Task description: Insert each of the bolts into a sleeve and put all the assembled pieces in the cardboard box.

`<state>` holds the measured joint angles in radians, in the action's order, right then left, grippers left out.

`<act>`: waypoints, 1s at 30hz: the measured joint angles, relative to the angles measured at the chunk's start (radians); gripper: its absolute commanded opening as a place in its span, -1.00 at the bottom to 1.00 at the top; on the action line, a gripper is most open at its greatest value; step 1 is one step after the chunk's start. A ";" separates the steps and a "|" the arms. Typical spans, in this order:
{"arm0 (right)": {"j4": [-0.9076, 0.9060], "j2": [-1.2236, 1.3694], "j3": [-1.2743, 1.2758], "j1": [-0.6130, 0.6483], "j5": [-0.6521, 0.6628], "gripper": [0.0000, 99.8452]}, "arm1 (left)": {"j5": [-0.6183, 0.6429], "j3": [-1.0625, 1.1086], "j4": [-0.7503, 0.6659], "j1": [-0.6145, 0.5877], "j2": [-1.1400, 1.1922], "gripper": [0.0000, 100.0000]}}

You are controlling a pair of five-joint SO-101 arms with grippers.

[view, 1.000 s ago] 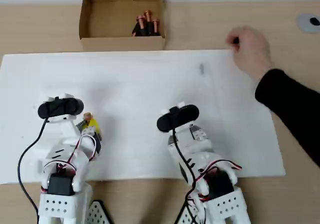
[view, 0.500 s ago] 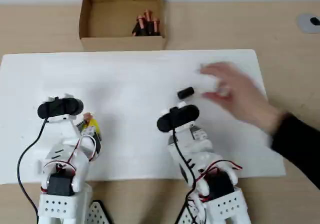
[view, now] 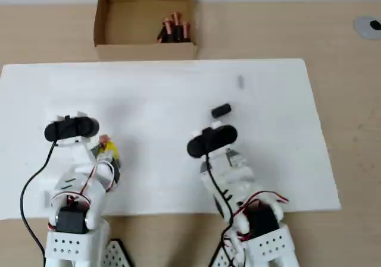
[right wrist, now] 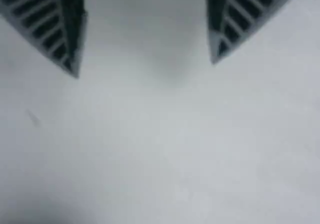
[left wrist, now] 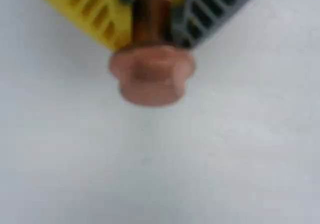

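My left gripper (left wrist: 150, 32) is shut on a copper bolt (left wrist: 151, 77), whose hexagonal head sticks out past the yellow and grey fingers, close above the white sheet. In the high view the bolt (view: 105, 141) shows beside the left arm at the front left. A black sleeve (view: 221, 110) lies on the white sheet just beyond the right arm. My right gripper (right wrist: 145, 59) is open over bare sheet, nothing between its fingers. The cardboard box (view: 107, 23) at the back holds several assembled pieces (view: 174, 30).
A large white sheet (view: 149, 94) covers the wooden table. A small grey mark (view: 240, 81) lies on the sheet past the sleeve. A grey disc (view: 368, 26) sits at the table's far right edge.
A person's hand came in from the right, set the black sleeve down on the sheet in front of the right arm, and withdrew. Both arms stayed still.
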<state>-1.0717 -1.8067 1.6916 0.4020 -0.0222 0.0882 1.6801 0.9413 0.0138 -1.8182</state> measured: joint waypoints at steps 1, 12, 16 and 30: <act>0.000 0.000 0.000 0.000 0.000 -0.59 | 0.000 0.000 0.000 0.000 0.000 -0.99; 0.000 0.000 0.000 0.000 0.000 -0.59 | 0.000 0.000 0.000 0.000 0.000 -0.99; 0.000 0.000 0.000 0.000 0.000 -0.59 | 0.000 0.000 0.000 0.000 0.000 -0.99; 0.003 0.000 -0.041 0.000 0.006 -0.63 | 0.000 0.000 0.000 0.000 0.000 -0.99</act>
<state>-1.0687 -1.8067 1.6502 0.4020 -0.0161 0.0882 1.6801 0.9413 0.0138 -1.8182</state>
